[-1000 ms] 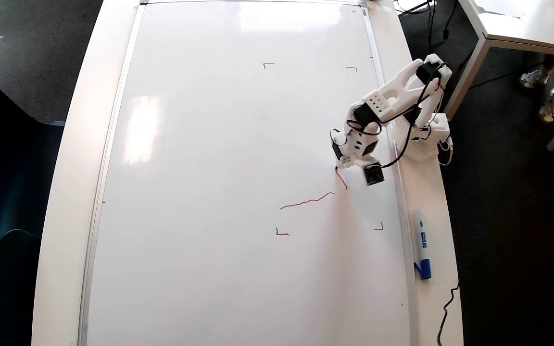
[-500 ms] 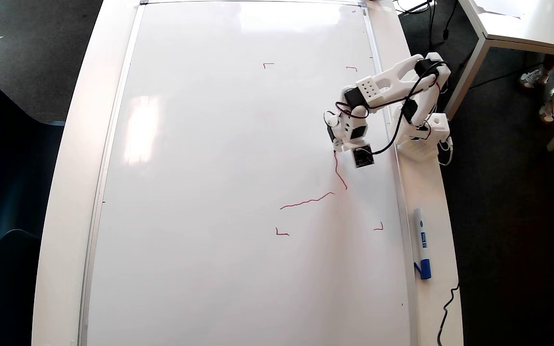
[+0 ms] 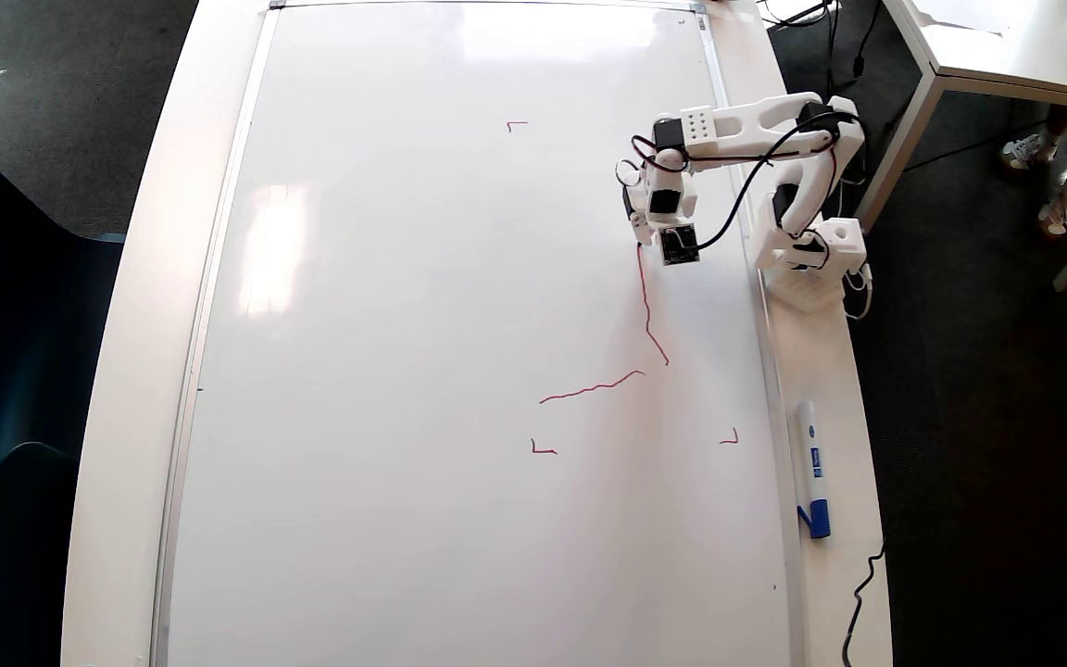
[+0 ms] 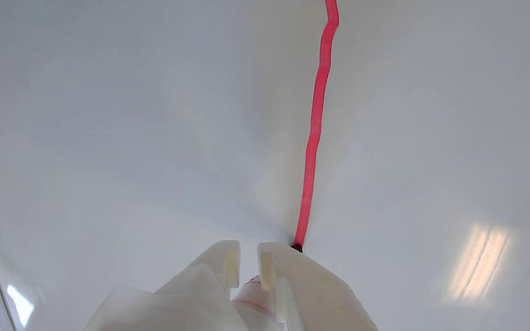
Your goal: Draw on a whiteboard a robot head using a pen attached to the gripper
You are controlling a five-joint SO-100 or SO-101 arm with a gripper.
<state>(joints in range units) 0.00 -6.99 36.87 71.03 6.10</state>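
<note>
Gripper (image 4: pixel 248 257), claw clamped on the pen (image 4: pixel 252 294), rides over the whiteboard (image 3: pixel 404 324) near its right edge in the overhead view. Only 2 wobbly strokes of the robot head (image 3: pixel 646 306) exist (no squares yet); the long one trails straight away from the tip, so the unfinished outline probably lies beyond it.

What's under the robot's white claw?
Under the gripper lies the whiteboard, with a red line running out from the pen held between the fingers. The pen's tip barely shows where the line starts; the board straight beneath the gripper is covered.
</note>
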